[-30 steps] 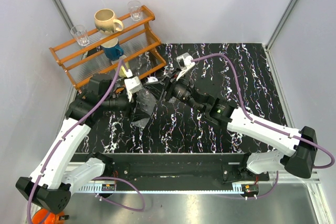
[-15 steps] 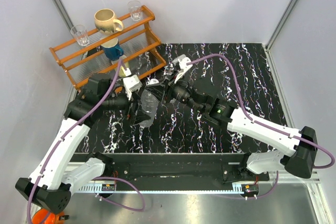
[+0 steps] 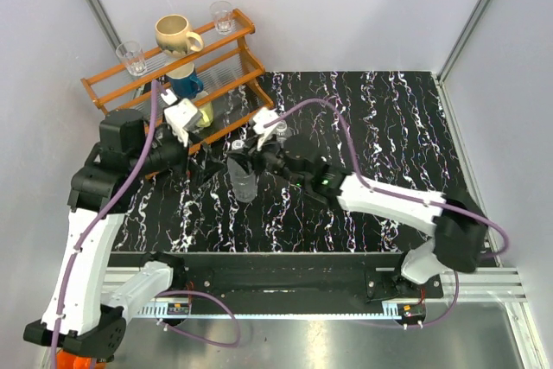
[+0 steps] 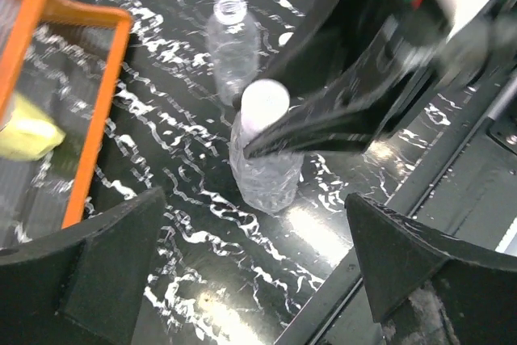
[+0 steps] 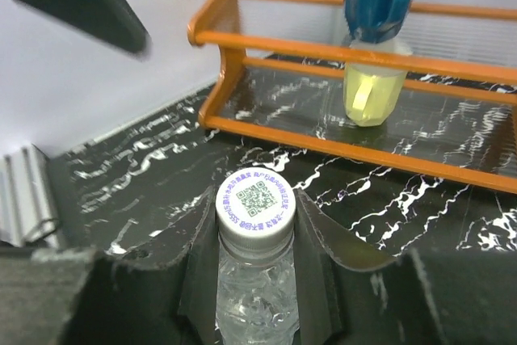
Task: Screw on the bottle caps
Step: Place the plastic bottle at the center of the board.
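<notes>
Bottle cap (image 5: 255,204) with a QR sticker sits on one bottle (image 4: 266,167), standing on the worktop (image 3: 389,110) just in front of the orange rack (image 3: 173,84). Left fingers (image 4: 89,264) are spread wide by the rack's front, holding nothing. Right fingers (image 5: 323,260) are clamped on that bottle's neck, right at the cap. Second bottle (image 4: 232,38) stands uncapped just past the rack's right end.

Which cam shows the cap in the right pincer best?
Right wrist: the white cap, QR label up, sits centred in the right pincer. Left wrist shows it smaller, partly covered. Top external: too small to tell.
</notes>
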